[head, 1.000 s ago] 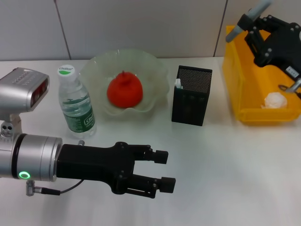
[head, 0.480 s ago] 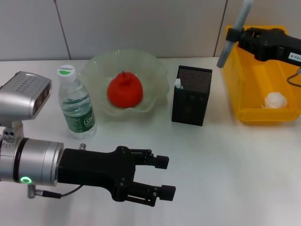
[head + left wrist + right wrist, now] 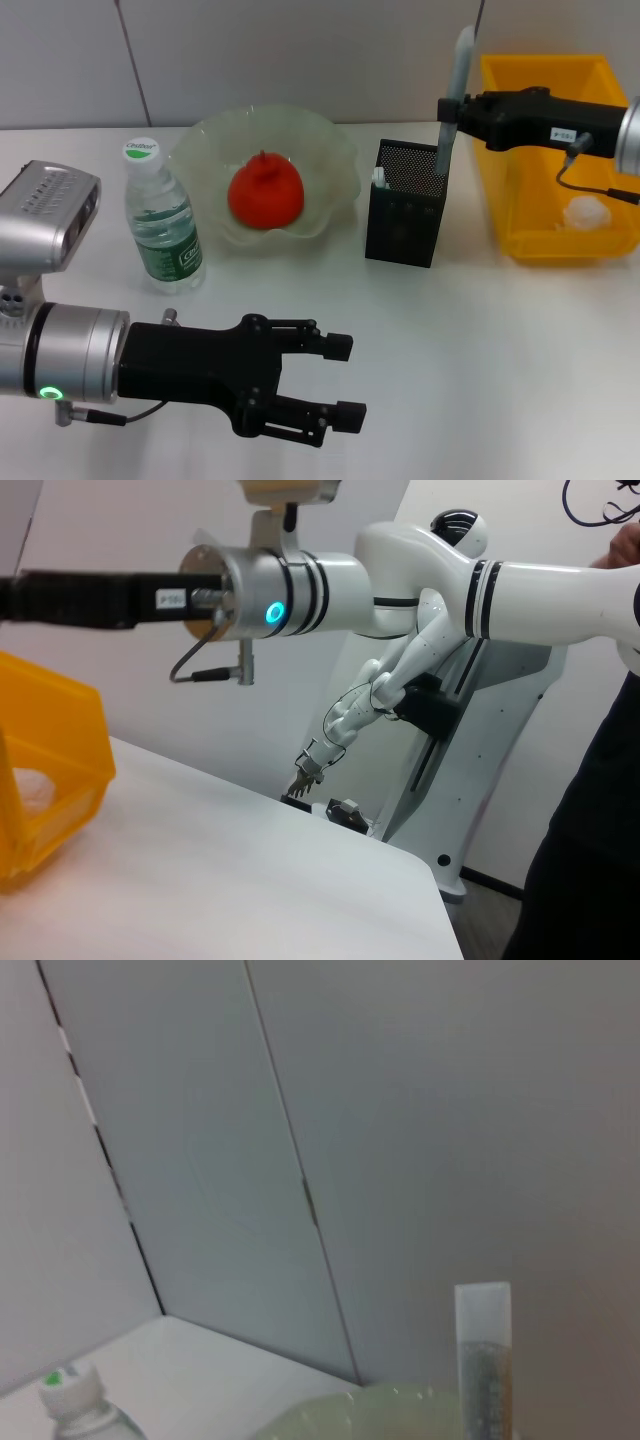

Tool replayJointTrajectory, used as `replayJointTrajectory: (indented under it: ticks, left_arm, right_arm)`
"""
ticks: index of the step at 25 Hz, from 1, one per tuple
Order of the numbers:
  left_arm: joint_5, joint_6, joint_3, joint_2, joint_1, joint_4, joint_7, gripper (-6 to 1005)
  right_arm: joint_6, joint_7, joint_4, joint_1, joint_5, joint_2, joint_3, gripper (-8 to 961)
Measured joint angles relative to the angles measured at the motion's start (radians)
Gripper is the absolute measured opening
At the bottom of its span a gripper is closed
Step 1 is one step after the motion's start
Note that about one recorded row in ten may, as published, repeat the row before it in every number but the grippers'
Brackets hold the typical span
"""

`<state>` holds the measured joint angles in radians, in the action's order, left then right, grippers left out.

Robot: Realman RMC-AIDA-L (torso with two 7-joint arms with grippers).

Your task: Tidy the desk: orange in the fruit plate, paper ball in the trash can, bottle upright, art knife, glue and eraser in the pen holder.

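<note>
Right hand (image 3: 452, 108): you have it reaching in from the right, level, above the pen holder (image 3: 407, 203), closed around a grey stick held upright.
Grey stick (image 3: 453, 88): its lower end sits at the pen holder's far right corner; you cannot tell whether it is inside yet. In the right wrist view only its top (image 3: 484, 1360) shows.
Left hand (image 3: 340, 380): well above the near surface (image 3: 480, 360), fingers spread wide, holding nothing.
Orange (image 3: 265, 191): in the fruit plate (image 3: 200, 150).
Bottle (image 3: 160, 220): upright, just left of the plate.
Paper ball (image 3: 587, 213): in the trash can (image 3: 500, 150), partly behind the right arm.
Open room: you have bare surface between the left hand and the pen holder.
</note>
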<state>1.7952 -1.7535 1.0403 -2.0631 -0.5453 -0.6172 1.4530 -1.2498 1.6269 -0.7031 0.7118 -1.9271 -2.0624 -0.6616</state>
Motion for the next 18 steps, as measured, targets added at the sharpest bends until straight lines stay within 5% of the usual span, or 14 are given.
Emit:
replayJointTrajectory:
  ticks: [18]
  left_arm:
    - [0.048,0.021,0.0,0.0,0.004,0.008,-0.056,829]
  right_arm:
    - [0.188,-0.011,0.097,0.046,0.004,-0.015,-0.107,222]
